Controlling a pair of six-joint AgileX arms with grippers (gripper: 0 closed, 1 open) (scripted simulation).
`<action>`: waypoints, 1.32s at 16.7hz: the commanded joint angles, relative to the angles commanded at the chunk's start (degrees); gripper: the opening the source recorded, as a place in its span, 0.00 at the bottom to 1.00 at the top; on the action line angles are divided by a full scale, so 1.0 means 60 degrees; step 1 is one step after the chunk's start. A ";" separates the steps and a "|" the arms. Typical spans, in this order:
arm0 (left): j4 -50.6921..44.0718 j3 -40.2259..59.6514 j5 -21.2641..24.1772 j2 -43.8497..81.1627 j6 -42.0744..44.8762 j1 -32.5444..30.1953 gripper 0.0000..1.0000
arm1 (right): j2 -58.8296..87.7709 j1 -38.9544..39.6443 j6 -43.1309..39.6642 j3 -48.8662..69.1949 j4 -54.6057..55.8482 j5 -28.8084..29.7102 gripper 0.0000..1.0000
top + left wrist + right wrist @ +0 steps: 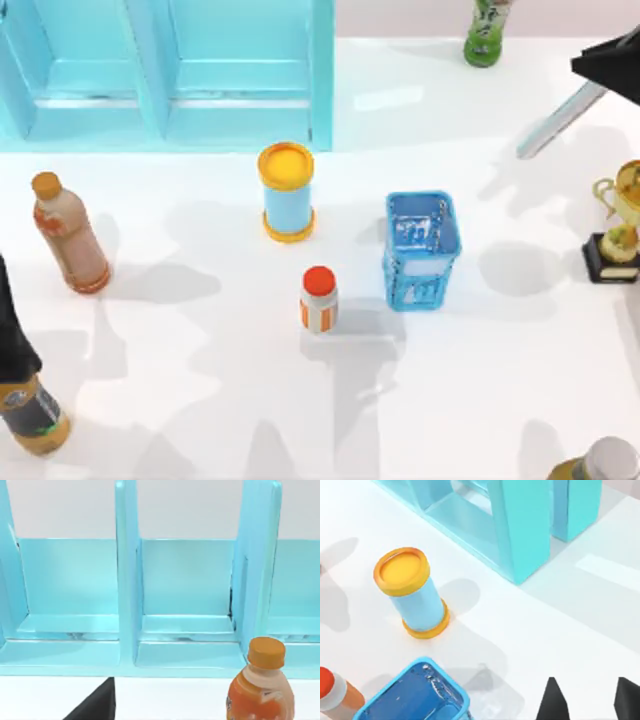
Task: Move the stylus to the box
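The box (422, 250) is an open blue crate standing right of the table's middle; its rim (415, 692) also shows in the right wrist view. The stylus is in view. My right arm (610, 60) hangs high over the far right corner, with the grey stylus (560, 120) slanting from it toward the box. My right gripper (587, 702) is open, its two black fingertips (550, 700) apart with nothing between them, up and to the right of the box. My left arm (12, 340) is parked at the left edge.
A yellow-capped blue canister (287, 195) and a red-capped bottle (319, 300) stand left of the box. A turquoise shelf (170, 70) fills the far left. An orange bottle (70, 235), a green bottle (487, 30) and a trophy (620, 225) ring the table.
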 joint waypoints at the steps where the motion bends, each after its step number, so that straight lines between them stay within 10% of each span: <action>1: 0.0000 0.0000 0.0000 0.0000 0.0000 0.0000 1.00 | -0.0079 -0.0215 -0.0057 0.0081 -0.0086 0.0142 0.00; 11: 0.0000 0.0000 0.0000 0.0000 0.0000 0.0000 1.00 | -0.1806 -0.4421 -0.1414 0.0636 -0.3658 0.2668 0.00; 22: 0.0000 0.0000 0.0000 0.0000 0.0000 0.0000 1.00 | -0.2307 -0.5063 -0.2702 0.0465 -0.5544 0.3148 0.00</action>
